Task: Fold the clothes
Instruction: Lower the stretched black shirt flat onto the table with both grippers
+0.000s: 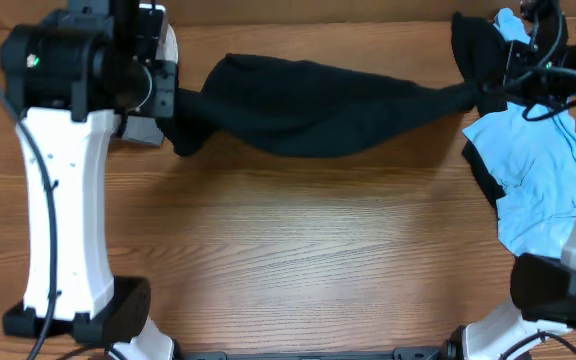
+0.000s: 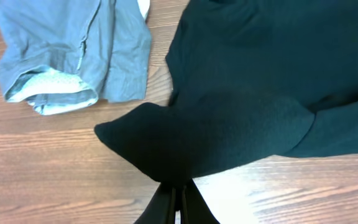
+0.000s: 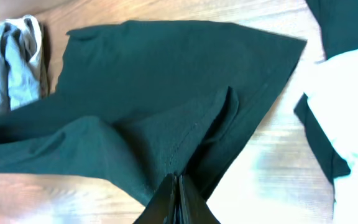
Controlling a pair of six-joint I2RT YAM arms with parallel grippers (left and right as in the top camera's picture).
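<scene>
A black garment (image 1: 318,105) hangs stretched across the far side of the table between my two grippers. My left gripper (image 1: 173,105) is shut on its left end; in the left wrist view the jaws (image 2: 179,193) pinch the dark cloth (image 2: 247,93). My right gripper (image 1: 488,85) is shut on its right end; in the right wrist view the jaws (image 3: 178,186) clamp a fold of the cloth (image 3: 166,106) along a seam.
A light blue garment (image 1: 533,175) lies at the right edge over another dark piece (image 1: 483,175). A grey-blue garment (image 2: 73,50) lies at the far left, also in the right wrist view (image 3: 11,62). The wooden table (image 1: 298,250) spreads in front.
</scene>
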